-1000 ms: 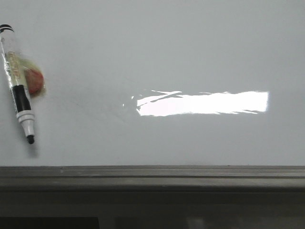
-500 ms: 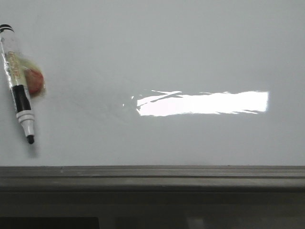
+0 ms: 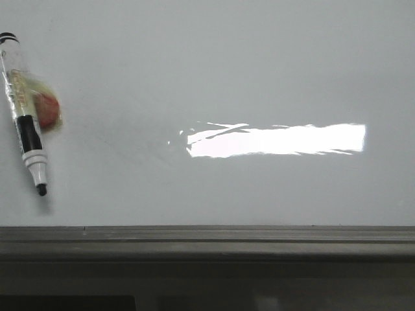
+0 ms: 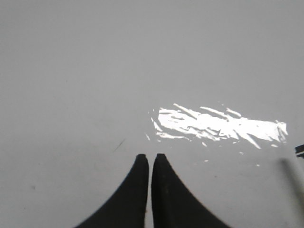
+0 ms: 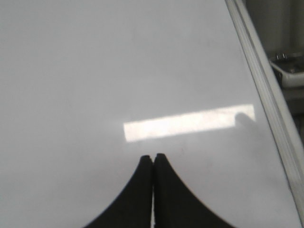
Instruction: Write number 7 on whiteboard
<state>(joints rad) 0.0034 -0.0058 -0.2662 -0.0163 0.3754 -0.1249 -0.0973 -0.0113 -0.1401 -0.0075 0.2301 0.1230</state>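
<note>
Wrist views: glossy pale whiteboard (image 3: 227, 71), both pincers (image 4: 150, 159) (image 5: 153, 157) pressed together over it

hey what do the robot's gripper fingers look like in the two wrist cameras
Both look alike. The left gripper and right gripper each show two plain matte black fingers, broad at the base and curving inward to narrow, rounded tips. No cables, markings or labels are visible. The arms themselves are out of view.
</note>
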